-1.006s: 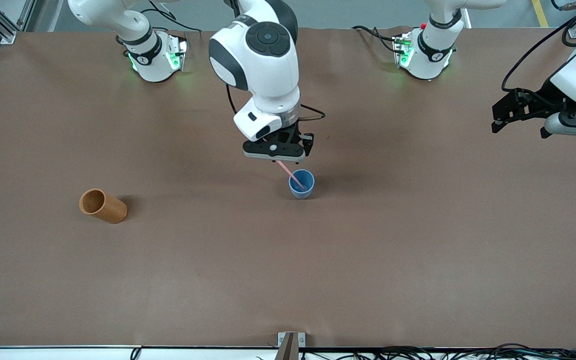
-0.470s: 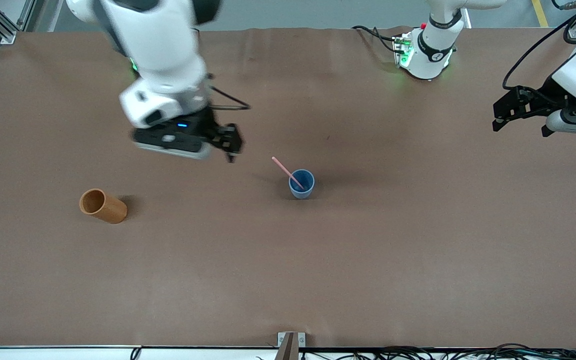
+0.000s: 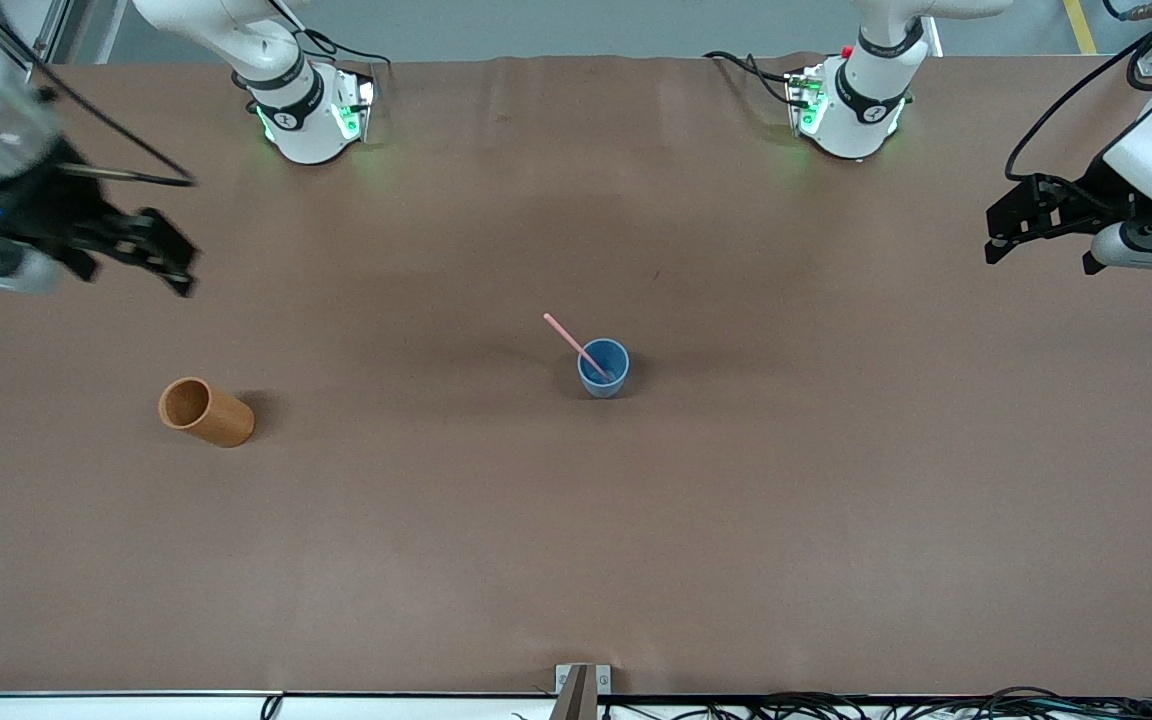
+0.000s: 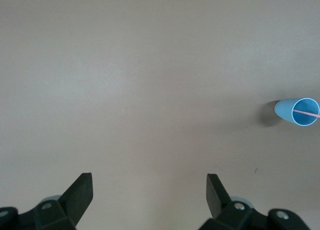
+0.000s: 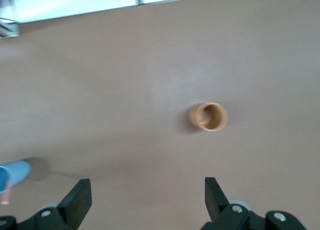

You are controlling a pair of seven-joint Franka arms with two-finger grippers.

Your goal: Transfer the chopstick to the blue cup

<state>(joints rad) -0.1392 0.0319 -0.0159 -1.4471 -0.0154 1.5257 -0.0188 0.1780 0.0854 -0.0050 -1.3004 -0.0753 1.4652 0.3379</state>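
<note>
Brown table covering (image 3: 736, 520) carries the blue cup (image 3: 603, 368), with the chopstick (image 3: 576, 345) leaning inside it. Right gripper (image 3: 171, 262) hangs empty, fingers spread wide, over the right arm's table end; left gripper (image 3: 1011, 222) waits likewise at its own end.

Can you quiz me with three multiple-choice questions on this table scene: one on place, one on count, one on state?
1. Where is the thin pale-pink chopstick?
A. flat on the table
B. leaning in the small light-blue cup
C. in the orange-brown wooden cup

2. How many cups are there?
A. one
B. two
C. three

3. The right gripper is:
A. open, holding nothing
B. shut on the chopstick
C. shut on a cup

Key: 1 B, its lower end sits inside the cup; 2 B, one blue and one wooden; 3 A, its fingers stand apart with nothing between.
</note>
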